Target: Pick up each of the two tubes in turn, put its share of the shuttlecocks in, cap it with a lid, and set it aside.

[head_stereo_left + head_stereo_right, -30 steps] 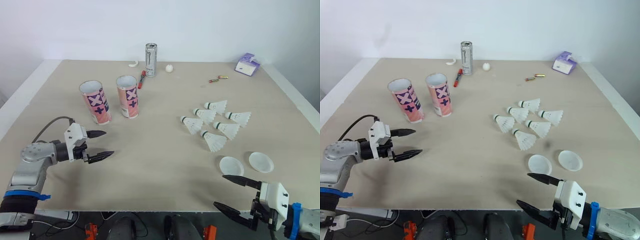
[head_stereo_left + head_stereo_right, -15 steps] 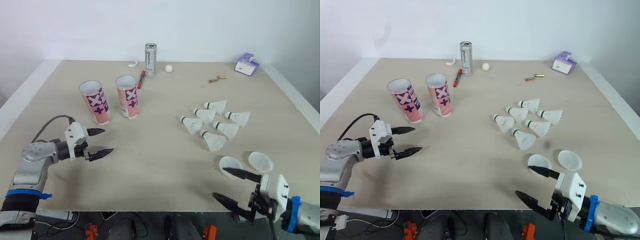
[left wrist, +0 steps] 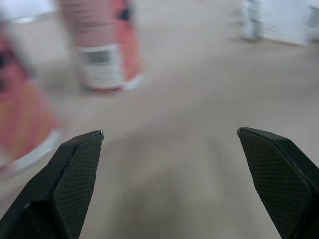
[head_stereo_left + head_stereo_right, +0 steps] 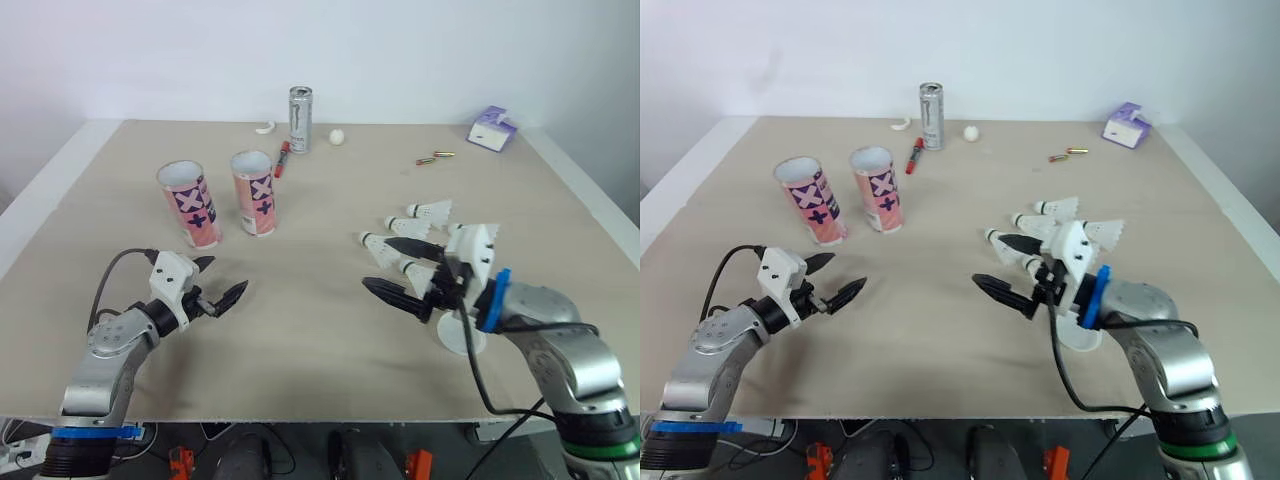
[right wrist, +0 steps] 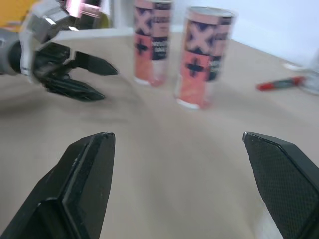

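Note:
Two pink tubes with purple crosses stand open and upright, one to the left of the other. My left gripper hovers open and empty just in front of the left tube. In the left wrist view both tubes are blurred beyond its fingers. Several white shuttlecocks lie in a cluster at centre right. My right gripper is open and empty over the cluster's left side, pointing left. It hides some shuttlecocks. One white lid peeks out under the right wrist.
A silver can, a red marker, a white ball and a white scrap lie at the back. Two batteries and a purple box sit at the back right. Bare tabletop separates the grippers.
My right arm has swung from the front table edge up and left over the shuttlecocks, covering the lids. My left gripper has shifted slightly right. Both stay open.

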Tool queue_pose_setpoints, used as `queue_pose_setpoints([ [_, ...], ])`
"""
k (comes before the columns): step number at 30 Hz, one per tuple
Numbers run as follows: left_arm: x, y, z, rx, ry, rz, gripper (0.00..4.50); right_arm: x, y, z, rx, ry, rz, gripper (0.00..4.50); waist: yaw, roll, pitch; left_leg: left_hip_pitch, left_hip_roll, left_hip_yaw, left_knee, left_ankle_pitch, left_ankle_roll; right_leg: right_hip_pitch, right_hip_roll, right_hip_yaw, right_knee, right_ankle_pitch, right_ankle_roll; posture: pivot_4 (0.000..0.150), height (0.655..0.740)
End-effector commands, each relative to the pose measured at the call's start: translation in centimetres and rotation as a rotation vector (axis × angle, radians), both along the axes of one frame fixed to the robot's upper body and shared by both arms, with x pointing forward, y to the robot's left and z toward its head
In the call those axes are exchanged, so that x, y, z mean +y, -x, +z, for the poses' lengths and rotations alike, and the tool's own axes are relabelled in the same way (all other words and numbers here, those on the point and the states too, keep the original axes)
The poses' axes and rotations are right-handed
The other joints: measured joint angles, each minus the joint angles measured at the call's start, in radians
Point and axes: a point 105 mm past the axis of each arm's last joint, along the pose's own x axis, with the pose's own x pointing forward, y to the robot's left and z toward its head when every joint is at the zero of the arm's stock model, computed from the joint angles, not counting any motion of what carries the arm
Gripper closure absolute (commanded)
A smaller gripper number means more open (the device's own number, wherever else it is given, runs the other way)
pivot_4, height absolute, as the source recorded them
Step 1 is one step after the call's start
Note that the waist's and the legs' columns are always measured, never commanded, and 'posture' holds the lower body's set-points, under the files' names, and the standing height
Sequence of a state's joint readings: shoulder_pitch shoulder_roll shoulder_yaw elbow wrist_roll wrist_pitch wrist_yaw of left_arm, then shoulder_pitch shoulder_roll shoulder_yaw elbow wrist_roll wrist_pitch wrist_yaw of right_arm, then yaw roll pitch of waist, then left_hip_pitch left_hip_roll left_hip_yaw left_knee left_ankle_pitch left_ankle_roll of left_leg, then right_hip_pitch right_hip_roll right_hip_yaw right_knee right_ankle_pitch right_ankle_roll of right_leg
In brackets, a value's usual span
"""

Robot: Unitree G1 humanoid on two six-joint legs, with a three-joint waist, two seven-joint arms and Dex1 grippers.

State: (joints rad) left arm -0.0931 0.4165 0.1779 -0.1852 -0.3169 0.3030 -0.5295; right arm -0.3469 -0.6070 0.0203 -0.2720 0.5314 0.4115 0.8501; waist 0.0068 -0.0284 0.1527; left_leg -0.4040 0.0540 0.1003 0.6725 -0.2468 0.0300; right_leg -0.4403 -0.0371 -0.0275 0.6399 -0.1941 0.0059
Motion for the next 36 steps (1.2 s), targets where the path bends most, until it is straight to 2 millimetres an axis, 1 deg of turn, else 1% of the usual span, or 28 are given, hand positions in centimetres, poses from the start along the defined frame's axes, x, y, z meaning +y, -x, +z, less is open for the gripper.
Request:
queue_pose_setpoints([
  [1, 2.2, -0.2, 1.3, -0.036, 0.085, 0.234, 0.00, 2.3, -1.5, 0.6, 0.005, -0.019, 0.068, 0.10, 0.000, 0.000, 0.000, 0.000, 0.000, 0.000, 0.000, 0.000, 0.000, 0.000, 0.000, 0.000, 0.001, 0.000, 0.000, 0.150, 0.7400],
  [4, 3.0, -0.1, 0.8, -0.019, 0.137, 0.337, 0.00, 3.5, -2.8, 0.5, 0.002, -0.022, 0.097, 0.10, 0.001, 0.000, 0.000, 0.000, -0.001, -0.001, 0.000, 0.000, 0.000, 0.000, 0.000, -0.001, 0.003, 0.001, -0.003, 0.150, 0.7400],
  [7, 3.6, -0.6, 0.4, -0.007, 0.186, 0.399, 0.00, 4.0, -3.8, 0.4, -0.028, -0.015, 0.106, 0.10, 0.002, 0.000, 0.000, 0.000, -0.002, -0.001, 0.000, 0.000, 0.000, 0.000, -0.001, -0.001, 0.003, 0.002, -0.005, 0.150, 0.7400],
  [10, 3.5, -1.6, 0.5, -0.018, 0.190, 0.401, 0.00, 4.3, -4.7, 0.7, -0.029, -0.044, 0.103, 0.10, 0.001, 0.000, 0.000, -0.001, -0.004, -0.001, 0.001, 0.001, -0.001, 0.000, -0.002, -0.001, 0.004, 0.002, -0.004, 0.150, 0.7400],
  [13, 3.3, -2.5, 0.5, -0.022, 0.176, 0.378, 0.00, 4.7, -5.4, 0.8, -0.050, -0.039, 0.096, 0.10, 0.000, 0.000, 0.000, 0.000, -0.003, 0.000, 0.001, 0.001, -0.001, 0.000, -0.002, -0.001, 0.004, 0.002, -0.005, 0.150, 0.7400],
  [16, 3.3, -4.1, 0.7, -0.010, 0.166, 0.353, 0.00, 5.1, -6.0, 1.0, -0.073, -0.031, 0.086, 0.10, 0.000, 0.000, 0.000, 0.000, -0.003, -0.001, 0.001, 0.001, -0.002, 0.000, -0.001, -0.002, 0.005, 0.002, -0.005, 0.150, 0.7400],
  [24, 3.0, -6.8, 1.2, -0.005, 0.106, 0.300, 0.00, 5.5, -6.2, 1.0, -0.095, -0.019, 0.074, 0.10, 0.000, 0.000, 0.000, -0.001, -0.001, -0.001, 0.000, 0.002, -0.003, -0.001, 0.000, -0.002, 0.006, 0.002, -0.008, 0.150, 0.7400],
  [31, 2.6, -8.1, 1.1, 0.010, 0.066, 0.271, 0.00, 5.3, -5.8, 0.7, -0.099, -0.003, 0.080, 0.10, -0.001, 0.000, 0.000, -0.001, -0.001, 0.000, 0.000, 0.002, -0.003, -0.001, 0.000, -0.003, 0.006, 0.002, -0.008, 0.150, 0.7400],
  [36, 3.0, -8.8, 1.1, 0.014, 0.049, 0.284, 0.00, 5.2, -5.6, 0.7, -0.099, -0.001, 0.075, 0.10, -0.001, 0.000, 0.000, -0.001, -0.001, -0.001, 0.000, 0.002, -0.003, -0.002, 0.000, -0.003, 0.006, 0.002, -0.008, 0.150, 0.7400],
])
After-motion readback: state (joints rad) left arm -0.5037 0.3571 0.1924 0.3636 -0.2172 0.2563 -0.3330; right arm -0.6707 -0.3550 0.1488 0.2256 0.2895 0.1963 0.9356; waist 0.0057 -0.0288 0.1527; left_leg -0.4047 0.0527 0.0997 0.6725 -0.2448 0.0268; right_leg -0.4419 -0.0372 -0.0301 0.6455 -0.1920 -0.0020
